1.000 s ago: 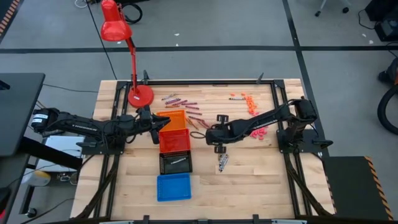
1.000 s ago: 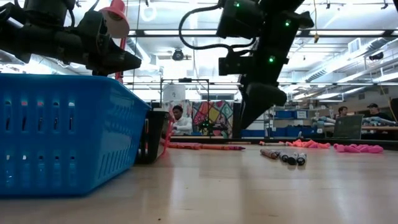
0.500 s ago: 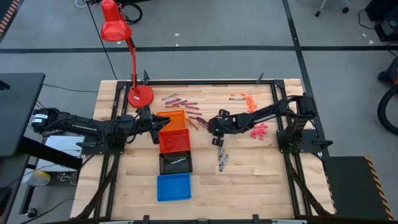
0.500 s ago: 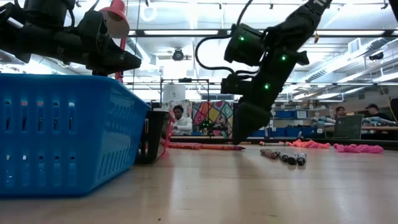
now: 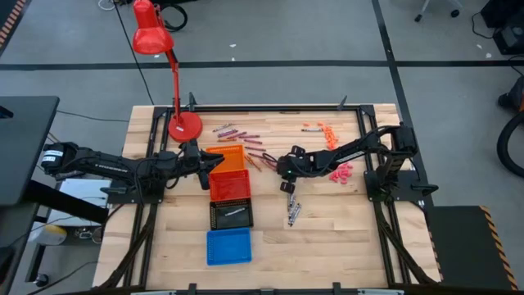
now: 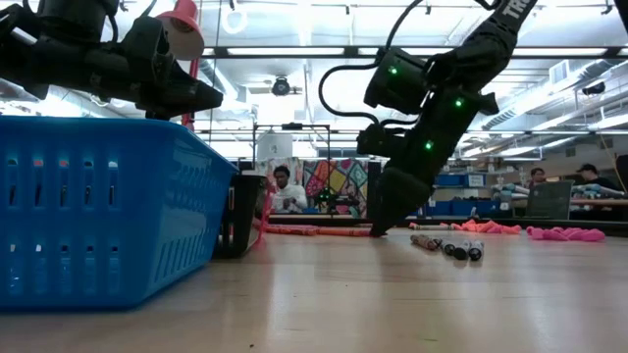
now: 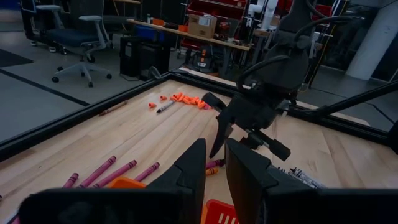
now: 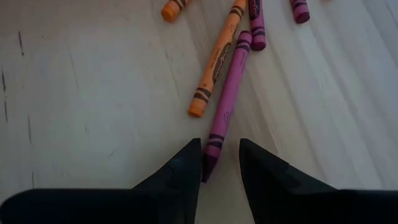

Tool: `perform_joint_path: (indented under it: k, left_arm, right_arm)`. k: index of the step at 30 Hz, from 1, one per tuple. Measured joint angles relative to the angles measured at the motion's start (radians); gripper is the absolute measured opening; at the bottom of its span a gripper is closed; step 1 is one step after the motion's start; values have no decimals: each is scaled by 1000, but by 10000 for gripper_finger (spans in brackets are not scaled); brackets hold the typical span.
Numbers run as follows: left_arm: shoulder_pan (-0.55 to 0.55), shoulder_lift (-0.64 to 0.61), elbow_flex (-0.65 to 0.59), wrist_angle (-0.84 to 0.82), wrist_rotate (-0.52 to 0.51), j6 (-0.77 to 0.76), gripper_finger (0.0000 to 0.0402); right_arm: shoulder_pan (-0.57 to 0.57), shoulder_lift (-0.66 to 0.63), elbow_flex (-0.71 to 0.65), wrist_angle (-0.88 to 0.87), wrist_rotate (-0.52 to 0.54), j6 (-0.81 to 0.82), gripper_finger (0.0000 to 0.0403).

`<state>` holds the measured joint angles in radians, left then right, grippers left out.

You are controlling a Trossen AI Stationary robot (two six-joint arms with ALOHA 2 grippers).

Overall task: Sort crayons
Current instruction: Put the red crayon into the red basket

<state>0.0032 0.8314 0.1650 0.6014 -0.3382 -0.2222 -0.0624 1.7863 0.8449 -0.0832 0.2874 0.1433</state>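
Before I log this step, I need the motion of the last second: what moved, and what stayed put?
The right gripper swung toward the far loose crayons and came down to the table; its open fingers now straddle one end of a purple crayon lying beside an orange crayon, not yet gripped. The left gripper stayed over the orange tray. Trays and crayon piles lie as before.

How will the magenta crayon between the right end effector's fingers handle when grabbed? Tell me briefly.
The magenta paper-wrapped crayon looks stiff and light, so it should lift easily. Being a round stick on the smooth wooden table, it may roll if nudged. The right end effector straddles only its tip, so it might pivot.
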Motion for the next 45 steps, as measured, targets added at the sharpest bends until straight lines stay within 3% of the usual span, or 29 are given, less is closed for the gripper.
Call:
perform_joint_path:
  k: [16,25,33,39,45]
  left_arm:
    - [0,0,0,0,0,0,71]
    - [0,0,0,0,-1,0,71]
    - [0,0,0,-3,-1,0,71]
    - [0,0,0,-14,-1,0,71]
    - [0,0,0,-14,-1,0,71]
  right_arm:
    - [1,2,-7,12,31,41,24]
    - [5,6,24,-26,28,39,26]
    - [56,9,163,-132,18,0,27]
    - [102,7,272,-194,69,-31,27]
    - [134,6,332,-179,81,-68,27]
